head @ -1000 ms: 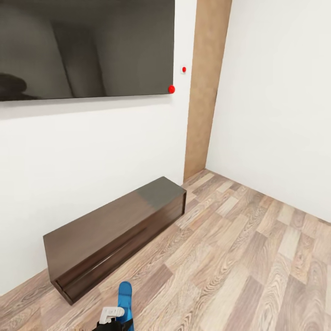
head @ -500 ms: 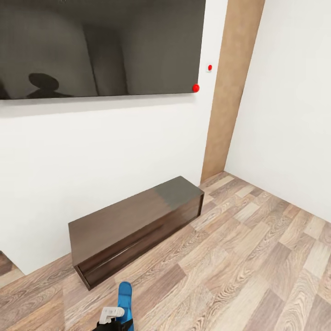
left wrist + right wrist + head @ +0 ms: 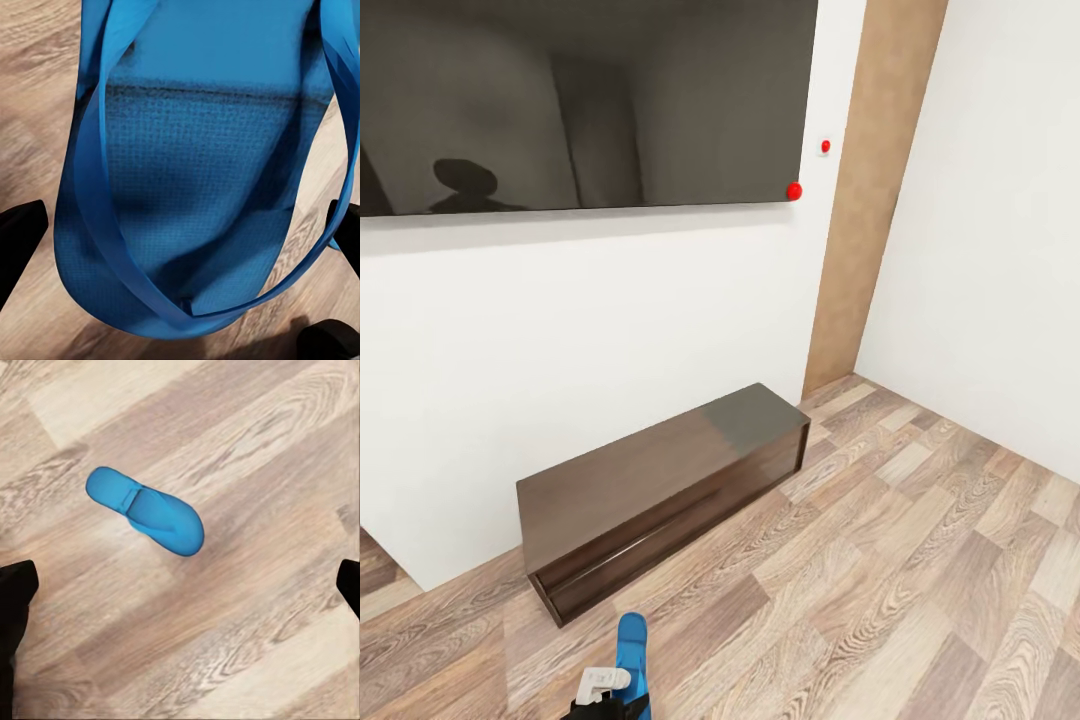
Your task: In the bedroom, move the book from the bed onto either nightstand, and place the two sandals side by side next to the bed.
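A blue sandal (image 3: 202, 172) takes almost the whole middle of the left wrist picture. Its textured sole and its blue strap hang between the two dark fingertips (image 3: 19, 240) of the left pincer (image 3: 180, 247), which stand at the left and right edges of the frame, so the left pincer holds this sandal above the wood-plank floor (image 3: 30, 90). In the head picture the same sandal (image 3: 632, 660) shows at the bottom edge, a little left of centre, with its rounded end pointing up in the frame, and the white part of the left pincer (image 3: 603, 685) is just beside it.

The second blue sandal (image 3: 146, 510) lies flat on the floor (image 3: 247, 607) in the upper left part of the right wrist picture, apart from the pincer. The dark fingertips (image 3: 15, 607) of the right pincer (image 3: 180, 600) sit at the far left and far right edges of that frame, spread wide with nothing between them.

Further out, in the head picture, a long dark glossy bench-like unit (image 3: 660, 490) stands on the floor against the white wall (image 3: 580, 320), in the lower middle of the frame. Above it, in the upper left, a large dark screen (image 3: 580, 100) hangs on the wall, with a red dot (image 3: 794, 190) at its lower right corner. A small white plate with a red dot (image 3: 825, 146) is just to the right of it. A tan vertical panel (image 3: 870, 190) runs down in the corner at the upper right.
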